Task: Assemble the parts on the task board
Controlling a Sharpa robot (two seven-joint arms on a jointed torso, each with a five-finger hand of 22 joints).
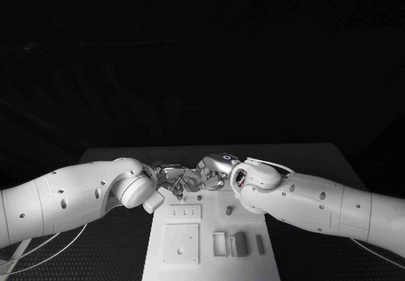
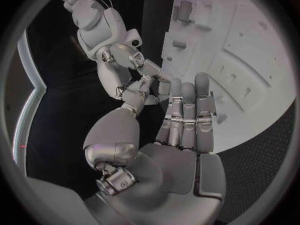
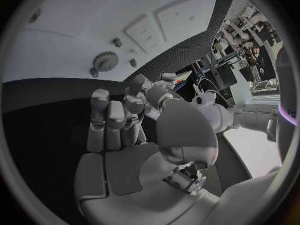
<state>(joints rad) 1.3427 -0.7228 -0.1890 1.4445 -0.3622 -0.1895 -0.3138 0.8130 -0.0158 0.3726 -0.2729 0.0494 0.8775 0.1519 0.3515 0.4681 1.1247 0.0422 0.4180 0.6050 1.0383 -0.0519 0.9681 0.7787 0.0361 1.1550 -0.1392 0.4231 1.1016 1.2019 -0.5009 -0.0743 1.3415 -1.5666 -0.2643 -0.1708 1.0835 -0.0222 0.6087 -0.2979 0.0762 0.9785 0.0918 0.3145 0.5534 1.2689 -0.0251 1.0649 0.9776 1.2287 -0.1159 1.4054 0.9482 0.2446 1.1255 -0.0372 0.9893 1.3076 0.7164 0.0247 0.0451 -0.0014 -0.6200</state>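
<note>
The white task board (image 1: 211, 257) lies lengthwise in the middle of the table. At its far end my left hand (image 1: 175, 179) and right hand (image 1: 214, 171) meet fingertip to fingertip just above the board. In the left wrist view my left hand (image 2: 186, 116) has its fingers stretched straight, and its thumb reaches the fingertips of my right hand (image 2: 142, 71). In the right wrist view my right hand (image 3: 114, 119) faces the left hand's fingertips (image 3: 150, 87). Whether a part sits between the touching tips is hidden. A gear (image 3: 106, 61) and short pegs (image 3: 117, 42) stand on the board (image 3: 56, 45).
Two recessed plates (image 1: 184, 212) (image 1: 181, 243) sit on the board's left half, and upright grey parts (image 1: 240, 243) stand near its front right. Both forearms (image 1: 68, 199) (image 1: 321, 205) hang low over the board's sides. Black mesh table (image 1: 110, 257) surrounds it.
</note>
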